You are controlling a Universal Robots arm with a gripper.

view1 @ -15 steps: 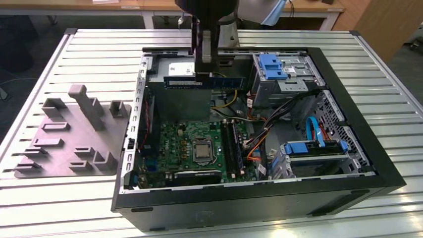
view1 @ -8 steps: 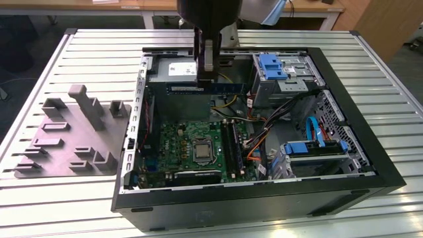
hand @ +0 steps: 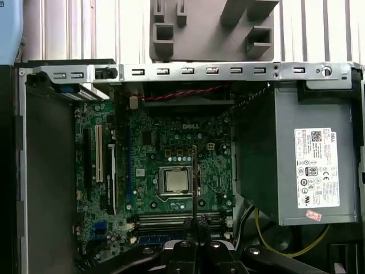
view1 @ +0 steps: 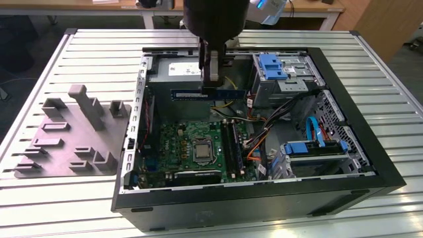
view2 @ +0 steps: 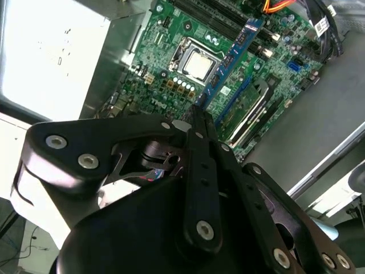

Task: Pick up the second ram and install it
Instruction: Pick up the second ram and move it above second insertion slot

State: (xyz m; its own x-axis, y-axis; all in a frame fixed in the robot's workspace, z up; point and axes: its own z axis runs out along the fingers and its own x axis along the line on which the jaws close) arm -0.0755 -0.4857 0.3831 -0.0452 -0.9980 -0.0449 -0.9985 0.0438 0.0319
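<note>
Exterior view: the arm reaches down over the open computer case [view1: 251, 198], which lies on the slatted metal worktop [view1: 370, 54]. The gripper [view1: 213, 86] has its jaws clamped together on the second ram [view1: 195, 94], pinching the stick near the middle of its upper edge. The ram hangs level in the air, above the line where the grey power supply [view1: 173, 72] meets the green motherboard [view1: 188, 144], and it touches neither.

In the first wrist view the ram [hand: 195, 171] shows edge-on as a thin dark line running out from the gripper [hand: 197, 225] (just beside the processor [hand: 176, 180]), with the black memory slots [hand: 171, 218] below it. In the second wrist view the ram [view2: 236, 51] shows as a blue strip running out from the gripper.

The grey fixture tray [view1: 66, 139] sits on the worktop beside the case, on the exterior view's left.
</note>
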